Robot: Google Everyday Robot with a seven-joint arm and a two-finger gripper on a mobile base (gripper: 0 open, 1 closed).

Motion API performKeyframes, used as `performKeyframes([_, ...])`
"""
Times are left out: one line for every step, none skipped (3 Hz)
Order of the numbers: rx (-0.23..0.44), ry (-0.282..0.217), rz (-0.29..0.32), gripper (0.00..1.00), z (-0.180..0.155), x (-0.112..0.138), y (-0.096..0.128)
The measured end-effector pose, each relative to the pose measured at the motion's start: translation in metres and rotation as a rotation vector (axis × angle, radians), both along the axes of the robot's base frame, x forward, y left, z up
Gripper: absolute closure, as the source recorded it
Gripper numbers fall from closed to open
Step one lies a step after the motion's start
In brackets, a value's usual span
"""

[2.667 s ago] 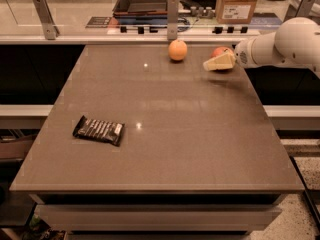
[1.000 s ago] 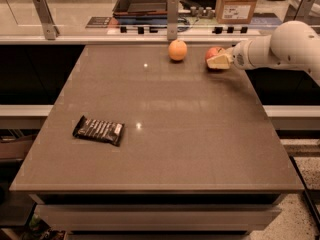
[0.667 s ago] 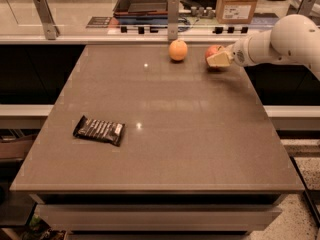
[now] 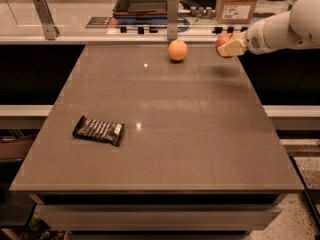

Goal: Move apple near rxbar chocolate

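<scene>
gripper [image 4: 231,47] clamped on apple [image 4: 223,41], held above table [image 4: 200,139] far-right corner | rxbar chocolate [image 4: 99,130] flat near-left, long axis roughly left-right | target diagonal: left and nearer, well apart

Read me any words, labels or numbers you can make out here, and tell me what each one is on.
Snack bar wrapper: white lettering, too blurred to read.
Cardboard box label: too small to read.
Nothing legible on the apple, held in the gripper above the table's far right.
</scene>
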State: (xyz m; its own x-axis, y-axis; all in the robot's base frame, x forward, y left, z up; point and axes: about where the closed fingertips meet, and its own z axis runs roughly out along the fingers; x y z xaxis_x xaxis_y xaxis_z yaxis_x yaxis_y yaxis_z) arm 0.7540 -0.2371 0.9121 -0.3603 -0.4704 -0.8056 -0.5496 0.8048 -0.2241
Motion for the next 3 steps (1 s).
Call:
performKeyframes([0.014, 0.013, 0.065, 1.0, 0.016, -0.022, -0.003])
performKeyframes([0.032, 0.054, 0.192, 1.0, 0.025, -0.057, 0.011])
performKeyframes([0.04, 0.09, 0.298, 1.0, 0.032, -0.093, 0.029])
